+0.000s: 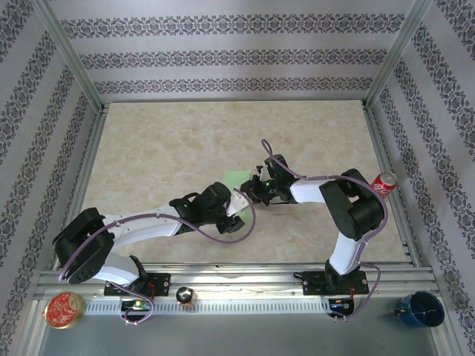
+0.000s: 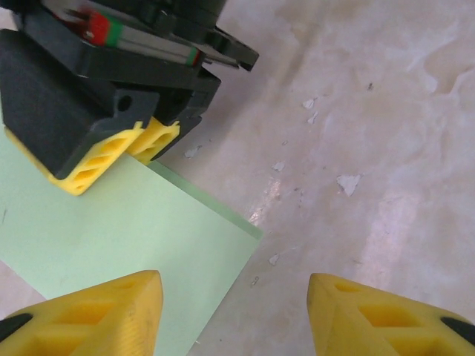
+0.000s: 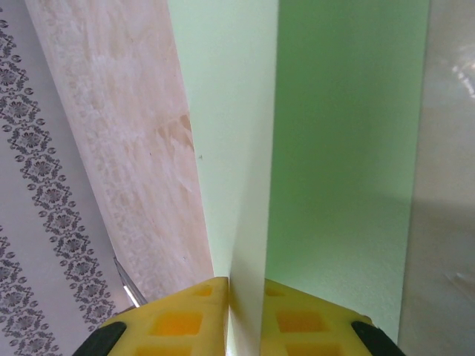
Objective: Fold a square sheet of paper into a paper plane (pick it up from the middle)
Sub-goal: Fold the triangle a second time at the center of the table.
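L claw (image 2: 234, 297), nearest me & well left of the red can (image 1: 384, 182), is wide, holding nothing. Just past it, R claw (image 3: 245, 300) pinches the square sheet of paper (image 2: 133, 222), also left of the can. Paper looks v. light, floppy, easy to rip. Best grab its raised middle fold, gently.

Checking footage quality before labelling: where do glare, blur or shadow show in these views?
Top external: evenly lit, sharp. Left wrist: glare streaks on the table beside the paper sheet; left fingers blurred. Right wrist: sheet's right half shaded, right fingers soft.
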Motion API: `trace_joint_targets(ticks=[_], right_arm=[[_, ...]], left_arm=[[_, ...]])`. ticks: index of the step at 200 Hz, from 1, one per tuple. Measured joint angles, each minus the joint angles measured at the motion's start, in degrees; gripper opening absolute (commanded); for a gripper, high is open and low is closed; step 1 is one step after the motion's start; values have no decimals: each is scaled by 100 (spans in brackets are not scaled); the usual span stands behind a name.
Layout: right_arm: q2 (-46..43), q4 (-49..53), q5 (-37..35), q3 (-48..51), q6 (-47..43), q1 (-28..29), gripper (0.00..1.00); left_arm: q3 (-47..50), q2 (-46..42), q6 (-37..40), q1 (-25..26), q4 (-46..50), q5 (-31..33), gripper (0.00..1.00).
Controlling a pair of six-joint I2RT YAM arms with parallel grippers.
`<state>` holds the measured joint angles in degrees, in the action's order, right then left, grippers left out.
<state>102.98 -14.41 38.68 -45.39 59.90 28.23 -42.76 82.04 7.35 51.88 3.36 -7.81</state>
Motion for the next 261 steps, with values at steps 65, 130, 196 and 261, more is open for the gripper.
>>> trace_joint_targets(ticks=[65,130,196,261], right_arm=[[0,-76,42,0,42,-37,17],[-11,-116,42,0,146,-76,17],[-9,-127,42,0,149,-76,17],[-9,-166,42,0,168,-114,18]], left_arm=[[-63,704,319,592,-173,962,59],[-190,1141,492,813,-407,2017,54],[-249,1200,623,820,-531,2483,44],[-258,1161,638,855,-557,2479,36]])
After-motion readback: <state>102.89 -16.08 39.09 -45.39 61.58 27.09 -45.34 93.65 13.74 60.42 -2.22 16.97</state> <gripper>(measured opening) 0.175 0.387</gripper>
